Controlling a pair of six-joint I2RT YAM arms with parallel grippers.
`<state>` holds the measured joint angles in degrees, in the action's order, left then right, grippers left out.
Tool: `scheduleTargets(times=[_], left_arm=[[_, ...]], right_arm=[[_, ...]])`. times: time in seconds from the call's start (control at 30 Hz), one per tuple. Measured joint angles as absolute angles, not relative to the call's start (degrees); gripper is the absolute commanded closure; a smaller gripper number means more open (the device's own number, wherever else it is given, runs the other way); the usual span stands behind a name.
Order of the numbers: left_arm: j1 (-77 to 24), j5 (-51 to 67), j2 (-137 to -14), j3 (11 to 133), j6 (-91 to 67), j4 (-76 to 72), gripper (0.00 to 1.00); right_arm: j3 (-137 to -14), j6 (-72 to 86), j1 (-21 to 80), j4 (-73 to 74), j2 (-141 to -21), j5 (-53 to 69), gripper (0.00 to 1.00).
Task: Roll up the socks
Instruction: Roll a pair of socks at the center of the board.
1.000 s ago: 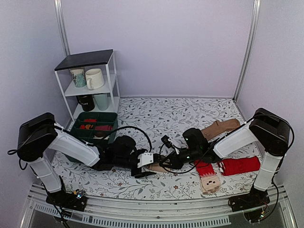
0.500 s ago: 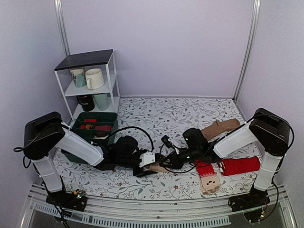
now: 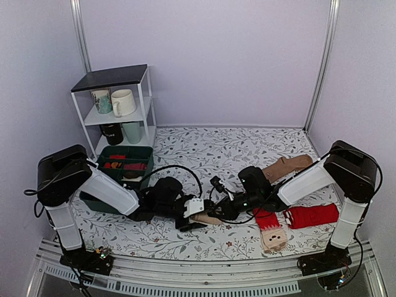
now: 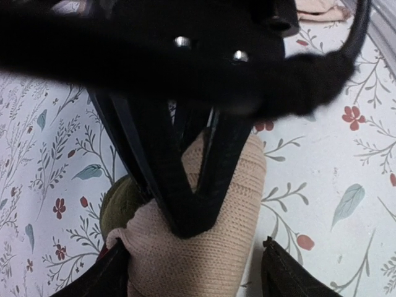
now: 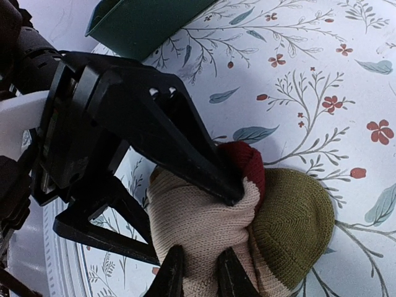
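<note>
I saw the floral table (image 3: 247, 145) fill the top view, with a green bin (image 3: 127, 148) at its left. The socks (image 5: 204, 229) lay near the front middle of the table, bunched into a tan roll with red and olive showing, between both grippers. My left gripper (image 4: 198, 272) had its fingers spread, straddling the roll, one finger digging into the knit. My right gripper (image 5: 198, 275) had its fingers nearly together, pinching a tan fold.
</note>
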<state>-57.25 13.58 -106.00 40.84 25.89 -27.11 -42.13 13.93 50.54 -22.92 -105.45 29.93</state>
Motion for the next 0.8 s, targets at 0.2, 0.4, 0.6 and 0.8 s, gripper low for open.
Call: scheduleTargets(times=[0.2, 0.4, 0.6, 0.8], left_arm=[[-56.9, 14.3, -107.0, 42.2, 25.6, -26.4, 0.51], [-56.5, 15.8, -107.2, 43.1, 25.5, -24.6, 0.84], [-55.8, 18.0, -107.4, 44.6, 25.3, -22.1, 1.0], [-55.0, 20.2, -108.5, 45.8, 25.1, -21.6, 1.0]], right_arm=[[-42.1, 14.0, 50.5, -22.9, -105.4, 30.2, 0.86], [-42.1, 14.0, 50.2, -22.9, -105.4, 30.3, 0.86], [-42.2, 13.9, 49.6, -22.4, -105.4, 30.6, 0.8], [-43.5, 14.0, 49.4, -19.5, -104.9, 30.5, 0.46]])
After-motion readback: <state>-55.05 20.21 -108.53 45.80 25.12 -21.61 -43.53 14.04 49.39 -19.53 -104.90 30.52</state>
